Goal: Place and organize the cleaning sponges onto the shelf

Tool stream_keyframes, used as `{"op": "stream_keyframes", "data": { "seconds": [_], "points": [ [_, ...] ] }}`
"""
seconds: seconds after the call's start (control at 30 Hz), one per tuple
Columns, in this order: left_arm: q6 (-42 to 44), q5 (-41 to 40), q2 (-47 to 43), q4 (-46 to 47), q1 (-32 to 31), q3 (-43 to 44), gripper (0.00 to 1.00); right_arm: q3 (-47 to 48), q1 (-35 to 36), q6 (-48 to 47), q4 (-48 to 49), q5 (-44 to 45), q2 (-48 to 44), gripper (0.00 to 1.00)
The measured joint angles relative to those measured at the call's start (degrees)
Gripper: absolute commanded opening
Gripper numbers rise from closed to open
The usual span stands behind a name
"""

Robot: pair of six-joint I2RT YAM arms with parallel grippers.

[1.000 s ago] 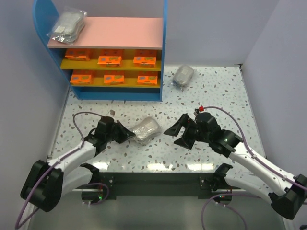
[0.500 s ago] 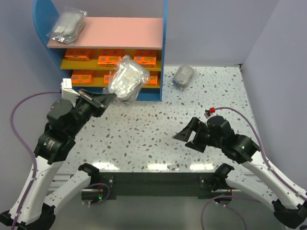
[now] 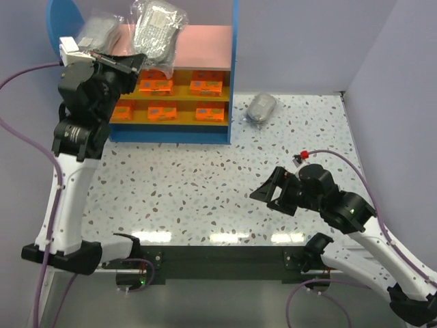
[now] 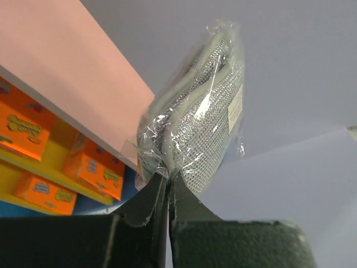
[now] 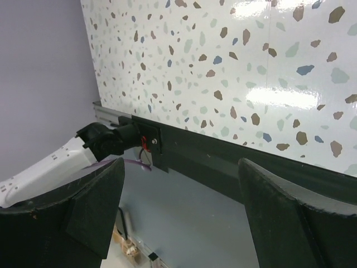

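Upper left, the left end effector (image 3: 134, 61) clamps a bagged grey sponge (image 3: 158, 31), seemingly over the shelf (image 3: 205, 48); the right end effector (image 3: 265, 196) gapes.

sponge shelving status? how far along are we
Done: orange packs line both yellow shelves; five show, the arm hides one spot. One grey bundle sits on the pink top board. In hand: left pincer shut on a second bagged bundle, above that board. Left: third bundle on the table right of the shelf; right pincer open, empty.
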Motion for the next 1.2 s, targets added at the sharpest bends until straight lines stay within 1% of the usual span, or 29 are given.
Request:
{"op": "stream_keyframes", "data": {
  "seconds": [0.13, 0.3, 0.5, 0.63, 0.73, 0.77, 0.83, 0.87, 0.97, 1.03, 1.07, 1.2],
  "points": [
    [-0.5, 3.6, 8.7, 0.5, 7.5, 3.5, 0.0, 0.7, -0.1, -0.2, -1.0, 1.1, -2.0, 0.86],
    [-3.3, 10.1, 15.8, 2.9, 13.2, 6.8, 0.0, 1.2, -0.2, -0.2, -3.1, 2.5, -5.0, 0.87],
    [-7.3, 15.6, 18.7, 6.2, 16.9, 5.6, 0.0, 1.7, -0.2, -0.2, -4.9, 4.2, -7.1, 0.88],
    [-9.2, 18.2, 19.6, 7.6, 17.8, 4.2, 0.0, 1.7, -0.2, -0.2, -6.0, 4.5, -7.6, 0.88],
    [-10.5, 19.4, 20.4, 8.5, 17.9, 3.1, 0.16, 1.7, -0.2, -0.2, -6.3, 4.5, -7.7, 0.89],
    [-10.8, 19.6, 20.5, 8.6, 17.9, 2.6, 0.31, 1.7, -0.2, -0.2, -6.3, 4.5, -7.7, 0.9],
    [-11.4, 19.8, 20.6, 8.6, 17.9, 1.8, 0.42, 1.8, -0.2, -0.2, -6.3, 4.6, -7.4, 0.9],
    [-11.8, 19.9, 20.6, 8.7, 17.9, 1.7, 0.52, 1.8, -0.2, -0.2, -6.3, 4.8, -7.2, 0.91],
    [-12.1, 19.9, 20.5, 9.5, 18.0, 1.7, 0.69, 1.9, -0.2, -0.2, -6.2, 5.6, -6.3, 0.91],
    [-12.2, 19.8, 20.3, 10.3, 18.0, 1.6, 0.78, 2.1, -0.2, -0.2, -6.1, 5.8, -5.7, 0.92],
    [-12.3, 19.8, 20.2, 10.5, 18.0, 1.5, 0.87, 2.3, -0.2, -0.2, -6.1, 5.9, -5.2, 0.92],
    [-12.4, 20.4, 18.4, 12.0, 18.0, 0.9, 0.97, 4.0, -0.2, -0.7, -6.0, 7.6, -3.1, 0.93]
  ]
}}
